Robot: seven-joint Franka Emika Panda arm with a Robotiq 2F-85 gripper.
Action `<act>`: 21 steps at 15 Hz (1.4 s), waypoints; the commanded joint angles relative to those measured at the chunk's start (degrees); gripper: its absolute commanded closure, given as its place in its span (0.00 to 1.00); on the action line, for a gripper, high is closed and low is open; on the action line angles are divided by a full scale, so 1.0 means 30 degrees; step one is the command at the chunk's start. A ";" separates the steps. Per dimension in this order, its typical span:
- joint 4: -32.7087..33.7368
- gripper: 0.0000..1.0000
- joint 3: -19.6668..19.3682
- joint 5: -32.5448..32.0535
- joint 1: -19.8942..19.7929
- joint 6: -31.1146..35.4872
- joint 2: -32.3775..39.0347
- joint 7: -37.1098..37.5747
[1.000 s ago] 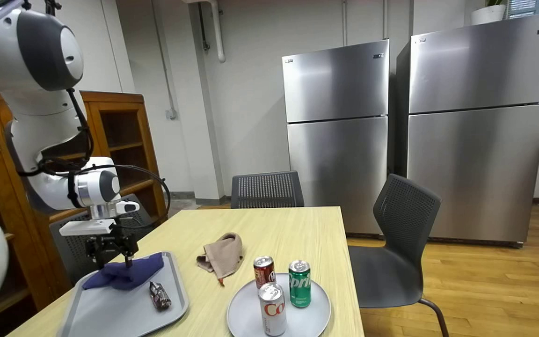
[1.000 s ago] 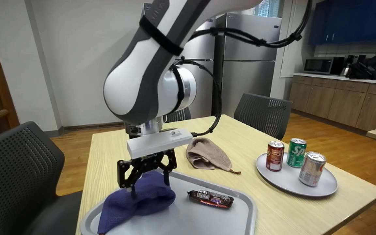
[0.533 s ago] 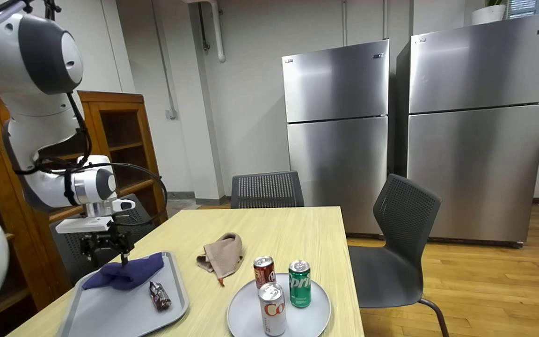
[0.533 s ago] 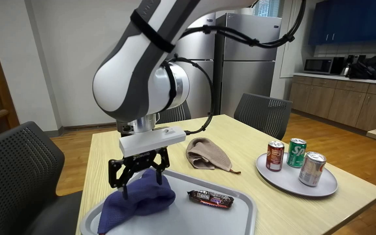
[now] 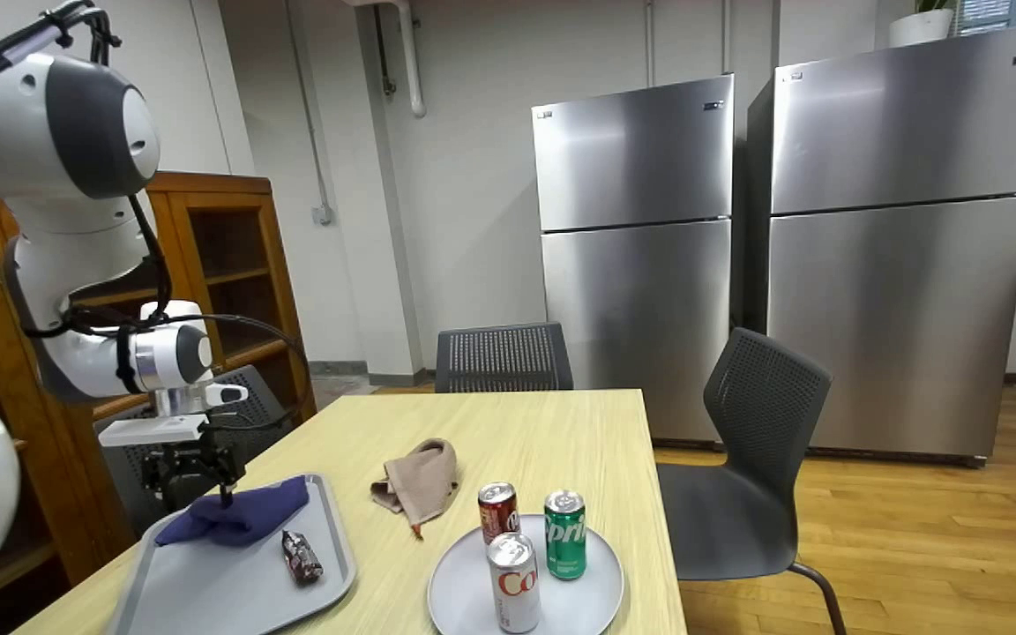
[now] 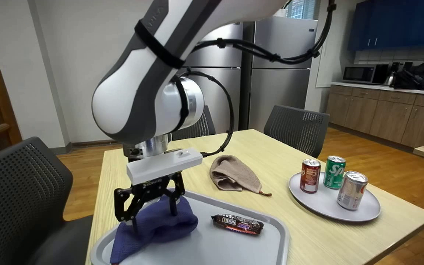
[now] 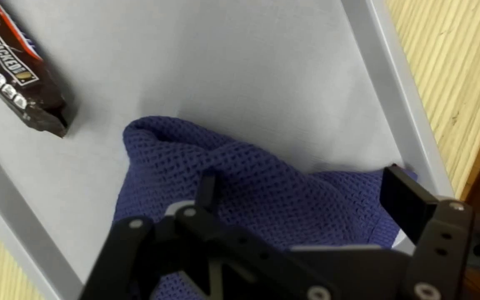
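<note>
A crumpled purple cloth [image 6: 160,224] lies on the grey tray [image 6: 226,247], toward the end near a dark chair. Just over it, my gripper [image 6: 155,221] points down with its jaws wide apart and nothing gripped between them. In the wrist view the cloth [image 7: 261,196] spreads below the gap of the gripper [image 7: 300,177]. One fingertip [image 7: 207,187] comes very near a fold or rests on it; I cannot tell which. A brown Snickers wrapper [image 6: 237,224] lies on the same tray, apart from the cloth, and shows in the wrist view [image 7: 15,71].
On the table, a beige cloth [image 6: 234,173] lies beyond the tray. A round grey plate [image 6: 326,212] carries a red-brown can [image 6: 310,176], a green Sprite can [image 6: 334,172] and a silver can [image 6: 352,191]. Dark chairs [image 5: 737,441] stand around the table's edges.
My gripper has shifted left in both exterior views and, over the last half second, sunk closer to the purple cloth. The jaws stay wide apart; cloth, wrapper and cans have not moved.
</note>
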 commanded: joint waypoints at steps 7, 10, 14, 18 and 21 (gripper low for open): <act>0.2371 0.00 -0.0220 -0.0114 -0.0094 -0.2142 0.1529 -0.0326; 0.2638 0.00 -0.0297 -0.0083 -0.0187 -0.2433 0.1691 -0.0297; 0.2743 0.00 -0.0449 -0.0042 -0.0322 -0.2650 0.1775 -0.0180; 0.2885 0.00 -0.0620 -0.0057 -0.0397 -0.2764 0.1935 -0.0058; 0.2978 0.25 -0.0717 -0.0024 -0.0426 -0.2812 0.2032 0.0030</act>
